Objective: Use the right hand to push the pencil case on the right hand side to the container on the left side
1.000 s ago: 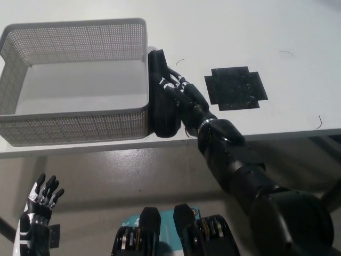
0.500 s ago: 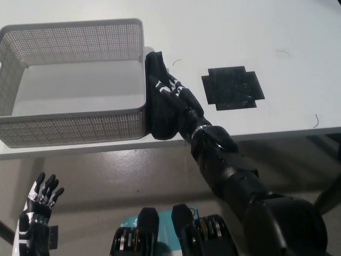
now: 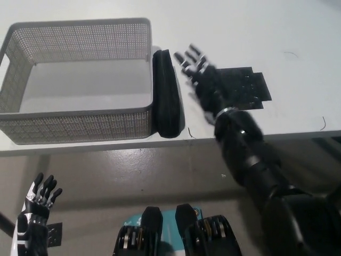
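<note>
Head view: black pencil case (image 3: 166, 95) lying lengthwise on the white table (image 3: 229, 26), its long left side against the right wall of the grey mesh container (image 3: 80, 80); right hand (image 3: 201, 74) just right of the case and apart from it, fingers spread, grasping nothing, partly over a black cross-shaped mat (image 3: 242, 88); left hand (image 3: 36, 205) resting low at the lower left below the table edge, fingers apart and empty; judged step: the push looks complete, since the case already touches the container; judged next move: if any is needed, only a light sideways nudge with the palm flat against the case's right side, or clearing the arm from the table
</note>
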Tool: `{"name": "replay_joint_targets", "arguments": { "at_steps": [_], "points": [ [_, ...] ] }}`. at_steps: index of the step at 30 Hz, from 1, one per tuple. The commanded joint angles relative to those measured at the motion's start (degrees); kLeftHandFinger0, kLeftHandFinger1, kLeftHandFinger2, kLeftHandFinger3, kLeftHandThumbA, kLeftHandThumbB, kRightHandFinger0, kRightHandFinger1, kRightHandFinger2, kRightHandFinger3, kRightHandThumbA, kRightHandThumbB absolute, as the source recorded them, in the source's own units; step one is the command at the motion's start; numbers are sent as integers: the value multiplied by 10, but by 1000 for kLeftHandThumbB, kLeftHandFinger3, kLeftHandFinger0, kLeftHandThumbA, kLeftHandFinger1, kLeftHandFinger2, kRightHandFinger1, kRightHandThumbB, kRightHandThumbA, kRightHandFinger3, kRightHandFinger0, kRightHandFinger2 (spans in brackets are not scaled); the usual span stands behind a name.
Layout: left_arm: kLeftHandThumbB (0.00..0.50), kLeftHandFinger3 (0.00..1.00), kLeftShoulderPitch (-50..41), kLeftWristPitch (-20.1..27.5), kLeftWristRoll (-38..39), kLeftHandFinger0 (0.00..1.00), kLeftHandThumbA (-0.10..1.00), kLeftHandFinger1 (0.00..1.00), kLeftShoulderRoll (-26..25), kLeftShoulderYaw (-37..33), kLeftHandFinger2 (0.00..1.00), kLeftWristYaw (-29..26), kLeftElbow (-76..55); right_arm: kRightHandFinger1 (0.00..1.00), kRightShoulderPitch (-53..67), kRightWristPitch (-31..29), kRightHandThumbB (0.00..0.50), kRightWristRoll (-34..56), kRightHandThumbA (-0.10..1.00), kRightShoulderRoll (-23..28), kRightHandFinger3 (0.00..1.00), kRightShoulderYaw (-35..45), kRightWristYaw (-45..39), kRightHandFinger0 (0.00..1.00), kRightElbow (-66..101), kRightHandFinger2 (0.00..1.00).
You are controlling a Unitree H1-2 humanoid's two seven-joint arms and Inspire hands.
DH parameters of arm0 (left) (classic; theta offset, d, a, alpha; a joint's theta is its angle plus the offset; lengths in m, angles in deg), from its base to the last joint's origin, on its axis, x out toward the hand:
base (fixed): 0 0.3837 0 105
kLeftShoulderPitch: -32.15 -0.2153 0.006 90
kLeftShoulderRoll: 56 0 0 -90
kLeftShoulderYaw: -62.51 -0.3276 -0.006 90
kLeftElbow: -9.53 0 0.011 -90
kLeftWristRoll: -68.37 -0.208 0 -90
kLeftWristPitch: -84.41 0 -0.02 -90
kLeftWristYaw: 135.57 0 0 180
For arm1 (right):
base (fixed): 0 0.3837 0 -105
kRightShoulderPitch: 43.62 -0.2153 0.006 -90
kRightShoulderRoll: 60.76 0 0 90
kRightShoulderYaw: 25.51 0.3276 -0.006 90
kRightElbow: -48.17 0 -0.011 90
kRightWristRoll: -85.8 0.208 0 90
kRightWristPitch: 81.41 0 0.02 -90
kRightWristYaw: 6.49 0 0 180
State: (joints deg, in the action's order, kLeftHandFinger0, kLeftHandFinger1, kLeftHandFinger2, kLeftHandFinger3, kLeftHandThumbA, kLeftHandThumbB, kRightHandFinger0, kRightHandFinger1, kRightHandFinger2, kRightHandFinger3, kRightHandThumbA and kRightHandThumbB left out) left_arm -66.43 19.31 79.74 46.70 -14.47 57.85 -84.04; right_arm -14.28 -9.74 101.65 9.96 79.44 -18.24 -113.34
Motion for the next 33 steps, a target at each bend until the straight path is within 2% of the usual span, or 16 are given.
{"name": "replay_joint_targets", "arguments": {
  "at_steps": [1,2,4,5,6,7,8,12,14,16,17,19,21,26,33],
  "points": [
    [428,1000,-2,20,12,1000,1000,1000,-8,-6,1000,7,-18,1000,17,-35,378,16,1000,35,1000,-2,-35,1000,162,1000],
    [428,1000,-1,20,11,1000,1000,1000,-9,-6,1000,7,-18,1000,35,-19,377,17,1000,39,1000,-5,-30,1000,220,1000],
    [428,1000,-1,20,11,1000,1000,1000,-9,-6,1000,7,-18,1000,40,-11,375,17,1000,39,1000,-7,-27,1000,234,1000],
    [428,1000,0,20,10,1000,1000,1000,-9,-6,1000,5,-18,1000,54,6,475,17,1000,40,1000,-9,-21,1000,281,1000],
    [427,1000,3,20,8,1000,1000,1000,-11,-5,1000,2,-17,1000,86,39,385,19,1000,42,1000,-13,-11,1000,383,1000],
    [427,1000,3,20,7,1000,1000,1000,-12,-6,1000,2,-17,1000,102,52,478,19,1000,43,1000,-15,-7,1000,425,1000],
    [428,1000,3,20,6,1000,1000,1000,-13,-6,1000,2,-17,1000,122,67,407,16,1000,46,1000,-20,-4,1000,473,1000],
    [429,1000,3,20,6,1000,1000,1000,-13,-6,1000,2,-18,1000,129,78,404,17,1000,46,1000,-22,0,1000,490,1000],
    [433,1000,12,20,2,1000,1000,1000,-19,-6,1000,2,-19,1000,253,111,398,28,1000,51,1000,-32,-4,1000,707,1000],
    [429,1000,17,20,2,1000,1000,1000,-21,-5,1000,0,-18,1000,288,115,417,24,1000,55,1000,-36,-4,1000,759,1000],
    [438,1000,18,20,6,1000,1000,1000,-23,-7,1000,-1,-18,1000,313,115,405,27,1000,59,1000,-38,-8,1000,788,1000],
    [438,1000,20,20,14,1000,1000,1000,-26,-9,1000,0,-17,1000,357,122,414,33,1000,63,1000,-41,-13,1000,837,1000],
    [431,1000,26,19,9,1000,1000,1000,-28,-8,1000,-1,-15,1000,398,122,392,36,1000,70,1000,-43,-18,1000,874,1000],
    [427,1000,36,18,5,1000,1000,1000,-31,-9,1000,-1,-14,1000,481,106,376,24,1000,80,1000,-46,-30,1000,910,1000],
    [422,1000,45,19,5,1000,1000,1000,-33,-6,1000,-3,-10,1000,565,76,313,28,1000,87,1000,-59,-45,1000,897,1000]
  ]
}}
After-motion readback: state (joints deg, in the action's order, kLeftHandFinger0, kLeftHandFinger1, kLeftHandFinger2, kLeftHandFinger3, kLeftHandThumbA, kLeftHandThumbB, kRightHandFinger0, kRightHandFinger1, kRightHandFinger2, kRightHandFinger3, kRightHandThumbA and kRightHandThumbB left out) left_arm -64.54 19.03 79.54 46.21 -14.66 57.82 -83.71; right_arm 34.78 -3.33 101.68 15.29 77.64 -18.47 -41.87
